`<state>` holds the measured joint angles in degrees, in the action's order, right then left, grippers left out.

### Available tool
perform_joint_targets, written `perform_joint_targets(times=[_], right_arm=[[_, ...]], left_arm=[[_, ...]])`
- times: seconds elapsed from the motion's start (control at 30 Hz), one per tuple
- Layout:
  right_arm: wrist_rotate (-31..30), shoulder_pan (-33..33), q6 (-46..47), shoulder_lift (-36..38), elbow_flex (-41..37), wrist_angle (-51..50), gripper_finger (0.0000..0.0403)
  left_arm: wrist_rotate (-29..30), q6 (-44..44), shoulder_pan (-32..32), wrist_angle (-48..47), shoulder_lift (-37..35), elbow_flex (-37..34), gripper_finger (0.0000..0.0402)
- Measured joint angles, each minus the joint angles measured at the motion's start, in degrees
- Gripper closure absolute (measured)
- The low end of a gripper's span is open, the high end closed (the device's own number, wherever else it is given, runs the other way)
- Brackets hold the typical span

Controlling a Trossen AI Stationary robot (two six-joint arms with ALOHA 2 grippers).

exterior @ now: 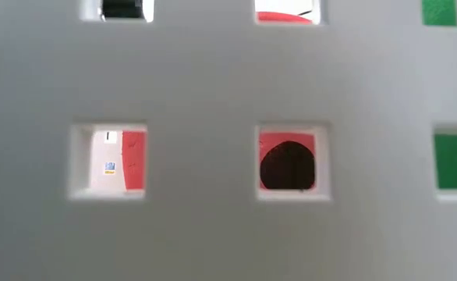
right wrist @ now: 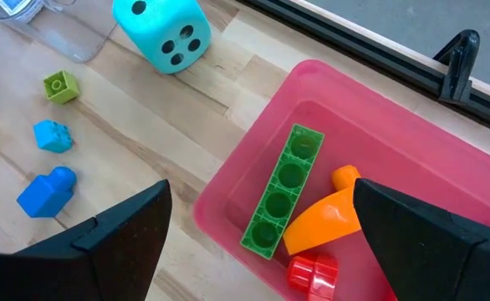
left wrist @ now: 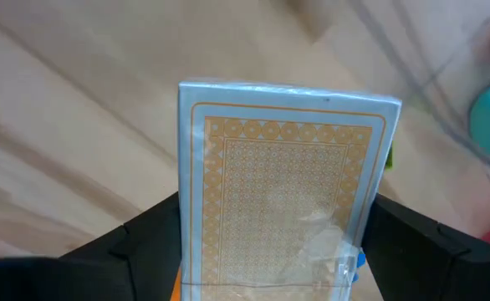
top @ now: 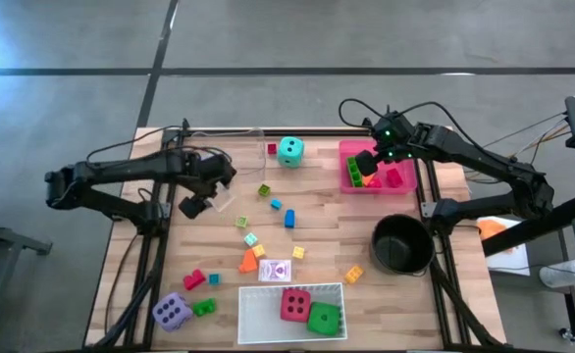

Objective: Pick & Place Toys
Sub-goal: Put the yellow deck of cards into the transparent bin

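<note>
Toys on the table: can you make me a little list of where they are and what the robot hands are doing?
left gripper: shut on a deck of cards
right gripper: open, empty, over the pink tray
pink tray: long green block, orange piece, red block
white tray: red die, green die
teal die: on the table
purple die: on the table

no words, brands or printed numbers can be read anywhere. the only signs are dice pips: four dark pips on one face and one on another of the teal die [right wrist: 161, 32], beyond the right gripper [right wrist: 262, 242].
</note>
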<state>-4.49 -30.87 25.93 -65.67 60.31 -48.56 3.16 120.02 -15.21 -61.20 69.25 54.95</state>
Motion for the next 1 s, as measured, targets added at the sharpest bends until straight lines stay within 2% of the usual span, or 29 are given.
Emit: perform_joint_targets(times=[0.2, 0.5, 0.8, 1.0], right_arm=[[0.0, -0.02, 0.0, 0.0, 0.0, -0.01, 0.0037], [-0.01, -0.02, 0.0, 0.0, 0.0, -0.02, 0.0037], [0.0, 0.0, 0.0, 0.0, 0.0, -0.02, 0.0037], [0.0, -0.02, 0.0, 0.0, 0.0, -0.02, 0.0037]], left_arm=[[1.5, -10.96, -4.2, -6.78, 4.0, 6.56, 0.01], [4.48, -33.14, -9.84, -10.65, 10.87, 13.3, 0.01], [14.54, -45.69, -12.38, -9.43, 13.48, 16.12, 0.01], [15.82, -50.29, -15.8, -5.75, 14.23, 15.96, 0.01]])
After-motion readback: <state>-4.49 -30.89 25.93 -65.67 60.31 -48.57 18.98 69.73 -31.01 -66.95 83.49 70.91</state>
